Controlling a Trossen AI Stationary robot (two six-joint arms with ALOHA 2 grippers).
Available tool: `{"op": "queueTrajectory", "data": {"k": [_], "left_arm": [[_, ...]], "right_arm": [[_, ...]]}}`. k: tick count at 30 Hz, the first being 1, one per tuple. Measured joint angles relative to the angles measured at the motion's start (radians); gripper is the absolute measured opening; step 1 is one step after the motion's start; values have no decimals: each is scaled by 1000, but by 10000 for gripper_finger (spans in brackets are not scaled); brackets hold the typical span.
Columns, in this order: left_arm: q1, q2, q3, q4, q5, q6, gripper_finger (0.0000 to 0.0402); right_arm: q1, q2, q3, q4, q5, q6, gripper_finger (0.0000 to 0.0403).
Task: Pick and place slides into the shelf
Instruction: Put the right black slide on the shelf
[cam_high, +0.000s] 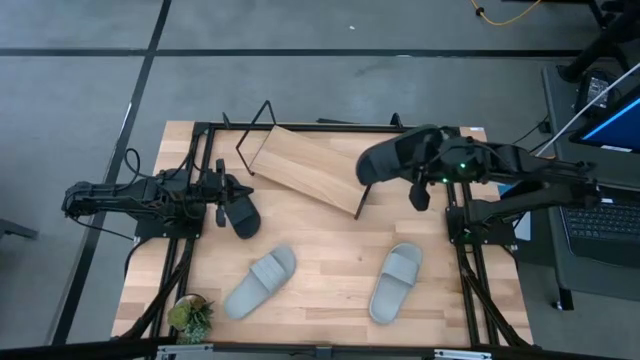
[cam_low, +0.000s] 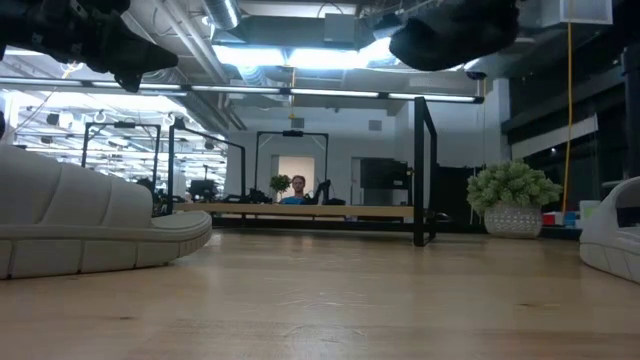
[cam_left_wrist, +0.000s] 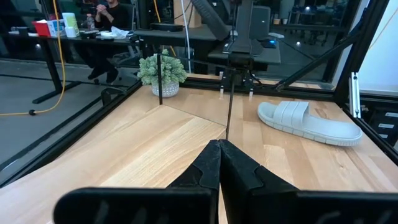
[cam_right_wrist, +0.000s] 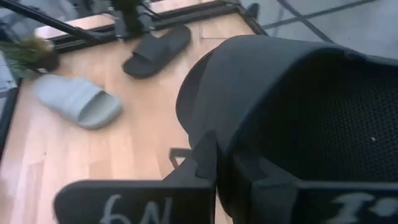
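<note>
One black slide (cam_high: 393, 156) is shut in my right gripper (cam_high: 421, 192) and hangs in the air over the right end of the shelf (cam_high: 303, 170), a light-wood board on black wire legs that lies slanted on the table. The low view shows this slide (cam_low: 455, 35) high above the tabletop. The other black slide (cam_high: 241, 214) lies flat on the table beside my left gripper (cam_high: 226, 198), whose fingers (cam_left_wrist: 219, 167) are shut with nothing between them. Two light grey slides (cam_high: 260, 282) (cam_high: 397, 283) rest sole-down near the table's near edge. My right gripper is shut on an edge of the black slide (cam_right_wrist: 231, 146), pinched between the two fingers (cam_right_wrist: 203, 163). The slide fills the wrist view and hides most of the contact; which part it is I cannot tell. It is lifted clear of the table and shelf.
A small potted plant (cam_high: 190, 315) stands at the near left corner of the table. A black frame runs along the table's edges (cam_high: 300, 127). Bare wood lies between the two grey slides (cam_high: 330, 290). A person sits far off in the room (cam_low: 298, 190).
</note>
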Motion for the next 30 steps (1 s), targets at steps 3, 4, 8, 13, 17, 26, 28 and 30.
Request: {"op": "queueTrajectory", "data": {"k": [3,4,8,13,17,26,28,30], "left_arm": [[0,0,0,0,0,0,0],[0,0,0,0,0,0,0],[0,0,0,0,0,0,0],[0,0,0,0,0,0,0],[0,0,0,0,0,0,0],[0,0,0,0,0,0,0],[0,0,0,0,0,0,0],[0,0,0,0,0,0,0]], "right_arm": [[-39,41,0,51,-64,-39,13],[-55,55,0,68,-88,-55,13],[-120,127,32,122,-204,-111,13],[-175,250,167,102,-282,-196,13],[-210,371,313,45,-358,-268,13],[-308,669,640,-103,-556,-416,13],[-327,735,707,-141,-600,-442,13],[-343,805,773,-168,-634,-460,13]]}}
